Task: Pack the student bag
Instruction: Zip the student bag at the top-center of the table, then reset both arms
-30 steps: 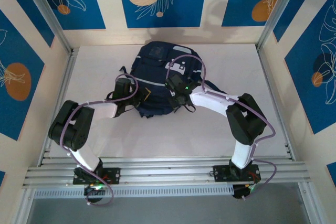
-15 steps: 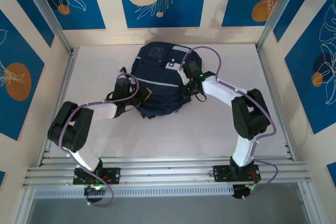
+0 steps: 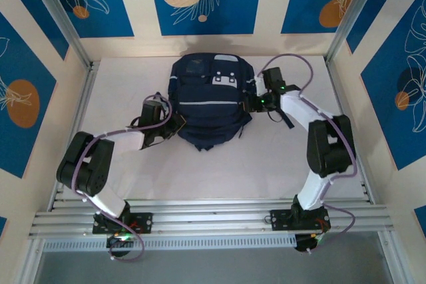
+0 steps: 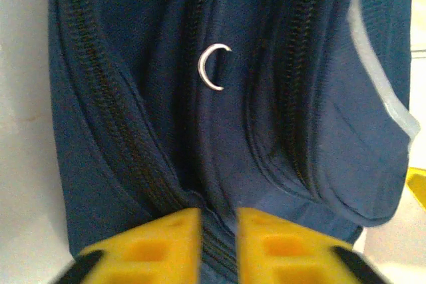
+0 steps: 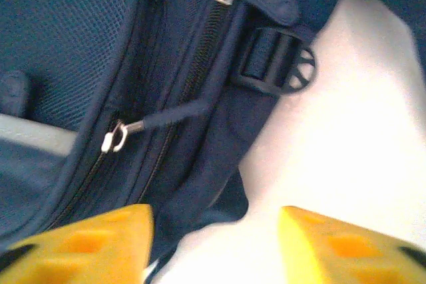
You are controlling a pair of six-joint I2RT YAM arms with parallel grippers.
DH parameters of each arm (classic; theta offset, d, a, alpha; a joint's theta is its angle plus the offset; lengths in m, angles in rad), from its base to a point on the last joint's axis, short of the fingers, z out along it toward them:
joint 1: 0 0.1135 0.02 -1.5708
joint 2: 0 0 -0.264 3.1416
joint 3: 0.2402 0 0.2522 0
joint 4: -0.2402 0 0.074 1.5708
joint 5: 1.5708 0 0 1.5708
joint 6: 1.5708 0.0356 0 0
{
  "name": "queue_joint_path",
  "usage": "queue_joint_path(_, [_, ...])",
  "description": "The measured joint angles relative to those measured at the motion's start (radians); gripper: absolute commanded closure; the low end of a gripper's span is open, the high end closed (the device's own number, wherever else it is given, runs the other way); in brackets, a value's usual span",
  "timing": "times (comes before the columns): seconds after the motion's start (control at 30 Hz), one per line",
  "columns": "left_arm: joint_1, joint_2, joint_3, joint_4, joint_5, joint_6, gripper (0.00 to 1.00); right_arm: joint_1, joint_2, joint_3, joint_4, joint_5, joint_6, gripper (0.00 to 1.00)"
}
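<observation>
left gripper (image 3: 174, 126): yellow fingers (image 4: 166, 237) almost together, pinching a zip seam at the near-left corner of the student bag (image 3: 210, 108)
bag spot: flat on the white table (image 3: 286, 157), middle, toward the back wall
silver ring (image 4: 214, 68): on navy fabric just past those fingers
right gripper (image 3: 256, 96): spread wide at the bag's right edge, zip pull (image 5: 116, 139) and black buckle (image 5: 276, 64) just beyond

White table surface (image 3: 219, 171) enclosed by cream walls bearing blue panels (image 3: 233, 11) with orange discs and white leaf outlines, aluminium corner posts (image 3: 56, 14) upright, slotted rails (image 3: 213, 221) along near edge.
</observation>
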Motion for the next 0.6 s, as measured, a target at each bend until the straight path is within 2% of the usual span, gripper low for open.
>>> queue_joint_path(0.13, [0.0,-0.09,0.049,-0.141,-0.044,0.117,0.41,0.004,-0.129,-0.069,0.047,-0.036,0.046,0.25])
queue_joint_path(0.2, [0.002,-0.145,0.084,-0.213,-0.092,0.195,0.27,0.005,-0.158,-0.095,0.08,-0.015,0.061,0.25])
queue_joint_path(0.3, [0.013,-0.224,0.115,-0.298,-0.195,0.323,0.11,-0.025,-0.16,-0.153,0.139,0.046,0.064,0.25])
queue_joint_path(0.47, [0.049,-0.307,0.107,-0.354,-0.429,0.551,0.0,-0.094,-0.161,-0.374,0.344,0.172,0.03,0.25])
queue_joint_path(0.6, [0.071,-0.336,-0.008,-0.264,-0.623,0.762,0.0,-0.119,-0.161,-0.536,0.565,0.229,-0.02,0.23])
